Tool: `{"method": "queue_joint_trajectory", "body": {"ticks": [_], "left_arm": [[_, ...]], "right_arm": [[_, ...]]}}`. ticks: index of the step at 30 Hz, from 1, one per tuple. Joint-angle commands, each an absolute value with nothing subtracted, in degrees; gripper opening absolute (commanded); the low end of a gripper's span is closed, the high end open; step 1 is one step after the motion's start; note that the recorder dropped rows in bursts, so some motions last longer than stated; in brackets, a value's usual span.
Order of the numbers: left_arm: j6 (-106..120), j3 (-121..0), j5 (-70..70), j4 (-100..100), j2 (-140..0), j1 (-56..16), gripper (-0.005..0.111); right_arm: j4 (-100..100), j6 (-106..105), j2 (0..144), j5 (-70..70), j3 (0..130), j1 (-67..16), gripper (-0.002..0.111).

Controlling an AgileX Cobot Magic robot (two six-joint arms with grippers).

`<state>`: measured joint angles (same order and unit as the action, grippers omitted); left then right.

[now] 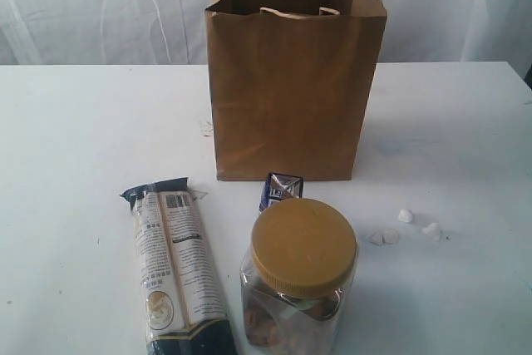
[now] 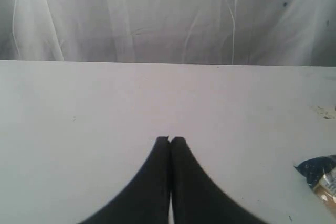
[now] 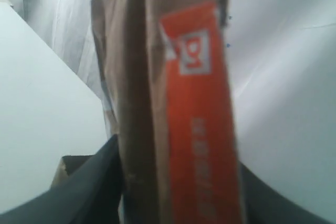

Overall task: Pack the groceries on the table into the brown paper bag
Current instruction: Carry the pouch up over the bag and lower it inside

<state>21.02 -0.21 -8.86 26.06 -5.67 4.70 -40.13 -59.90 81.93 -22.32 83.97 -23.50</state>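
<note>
The right end effector [image 3: 176, 153] pinches the brown pouch with orange label [image 3: 157, 103] upright between its dark jaws, likely so it can drop end-first into the brown paper bag [image 1: 291, 89]. The bag stands open toward the far edge of the table [image 1: 75, 122], midway along. The small blue-white carton [image 1: 280, 189] sits just before the bag's base. The yellow-lidded clear jar [image 1: 299, 280] and long cream-black packet [image 1: 174, 263] lie by the near edge. The left end effector [image 2: 170, 140], pressed together and empty, hovers over bare table. Only the right wrist view shows the grip; only the exterior view shows all that remains unpacked.

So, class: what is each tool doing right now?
Left tool: closed, holding nothing.
Right tool: closed on the brown pouch with orange label.
</note>
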Motion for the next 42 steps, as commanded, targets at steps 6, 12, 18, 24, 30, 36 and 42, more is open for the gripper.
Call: {"method": "queue_joint_trajectory", "body": {"ticks": [6, 12, 18, 24, 30, 36, 42], "left_arm": [[21.06, 0.0, -9.05, 26.99, -5.4, 2.41, 0.0], [21.06, 0.0, -9.05, 26.99, -5.4, 2.41, 0.0], [21.06, 0.0, -9.05, 26.99, -5.4, 1.85, 0.0], [21.06, 0.0, -9.05, 26.99, -5.4, 1.85, 0.0], [21.06, 0.0, -9.05, 26.99, -5.4, 1.85, 0.0], [21.06, 0.0, -9.05, 26.99, -5.4, 1.85, 0.0], [21.06, 0.0, -9.05, 26.99, -5.4, 1.85, 0.0]], "right_arm": [[-40.77, -62.34, 89.56, -12.8, 85.52, -23.34, 0.0], [-38.56, -63.26, 94.22, -12.13, 85.52, -22.83, 0.0], [-38.56, -63.26, 96.26, -11.2, 85.52, -22.83, 0.0], [-38.56, -63.26, 96.15, -11.7, 85.52, -22.83, 0.01], [-35.05, -63.26, 96.26, -11.7, 85.12, -22.72, 0.029], [-32.92, -62.72, 96.26, -13.66, 84.53, -21.06, 0.029], [-32.22, -62.72, 96.06, -14.6, 84.53, -19.99, 0.039]]}}
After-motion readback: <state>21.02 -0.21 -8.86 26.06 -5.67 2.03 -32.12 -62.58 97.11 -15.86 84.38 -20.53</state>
